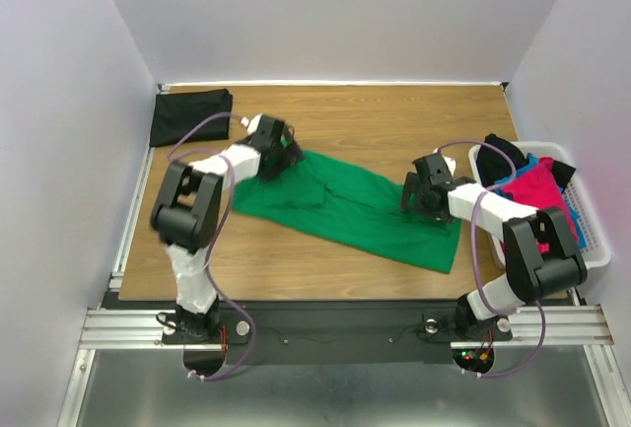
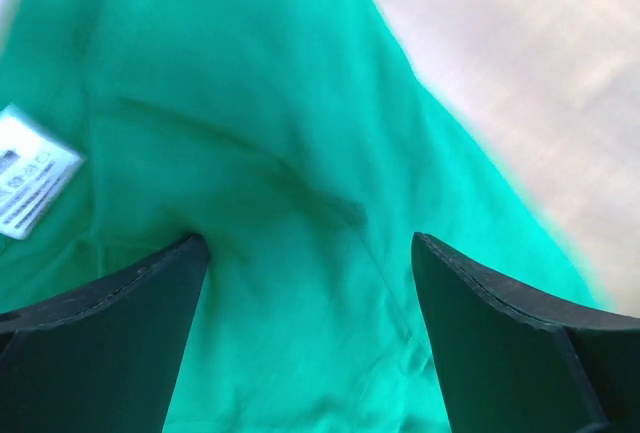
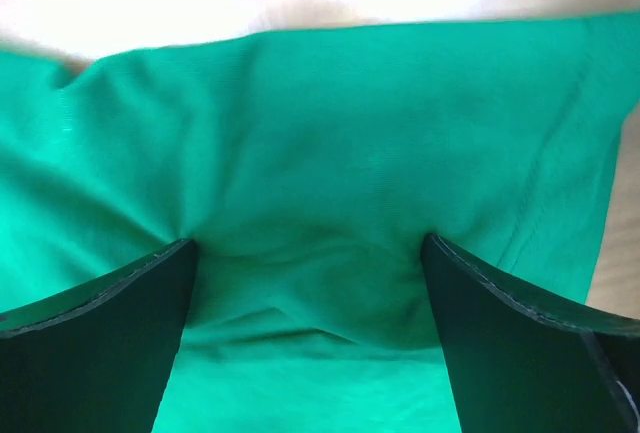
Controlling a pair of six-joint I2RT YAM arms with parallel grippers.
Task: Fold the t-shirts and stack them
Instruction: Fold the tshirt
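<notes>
A bright green t-shirt (image 1: 355, 212) lies spread in a long band across the middle of the table. My left gripper (image 1: 281, 159) is down on its upper left end, jaws wide open, with green cloth (image 2: 300, 203) between the fingertips and a white neck label (image 2: 30, 181) to the left. My right gripper (image 1: 419, 195) presses on the shirt's right part, also wide open, fingertips denting the cloth (image 3: 320, 183) near its hem. A folded black t-shirt (image 1: 190, 116) lies at the back left corner. More t-shirts, magenta (image 1: 537, 188), blue and black, sit in the basket.
A white plastic basket (image 1: 595, 240) stands at the table's right edge, beside my right arm. White walls close in the table at the back and both sides. Bare wood (image 1: 375, 116) shows behind the green shirt.
</notes>
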